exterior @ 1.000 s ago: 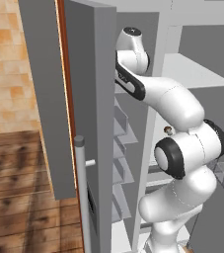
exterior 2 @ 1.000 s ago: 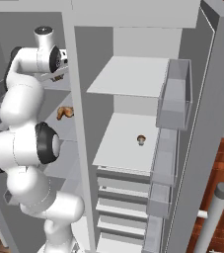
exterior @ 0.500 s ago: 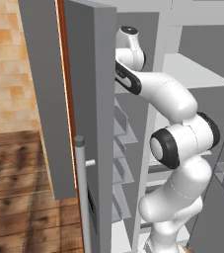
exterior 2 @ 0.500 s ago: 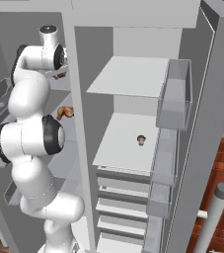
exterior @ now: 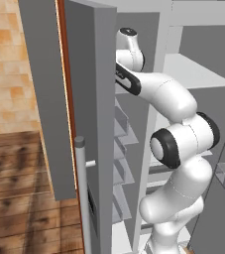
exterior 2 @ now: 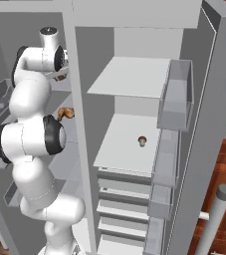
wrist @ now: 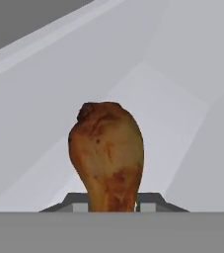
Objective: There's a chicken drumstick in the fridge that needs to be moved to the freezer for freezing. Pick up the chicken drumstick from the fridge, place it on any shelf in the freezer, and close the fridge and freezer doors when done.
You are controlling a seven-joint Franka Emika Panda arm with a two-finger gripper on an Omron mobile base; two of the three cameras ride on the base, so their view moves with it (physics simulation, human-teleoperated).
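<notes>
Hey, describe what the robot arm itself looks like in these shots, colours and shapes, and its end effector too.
The arm is glossy white, built of rounded, bulbous segments. Its joints are ringed with black bands around round white caps, and a black strip runs along the upper link. No cables are visible, but there is faint lettering on the black strip. In the hand view the end effector shows two small dark grey finger tips with paler inner faces.

The arm reaches up into the freezer (exterior: pixel 134 114), the narrow compartment left of the fridge (exterior 2: pixel 134 84). Both doors stand open: the freezer door (exterior: pixel 91 99) to the left of the arm, the fridge door (exterior 2: pixel 209 124) at the far right. The chicken drumstick (wrist: pixel 107 155) stands between the tips of the claw (wrist: pixel 112 206), over a freezer shelf. A mushroom (exterior 2: pixel 142 141) sits on the fridge's middle shelf (exterior 2: pixel 119 149), with drawers below it.
</notes>
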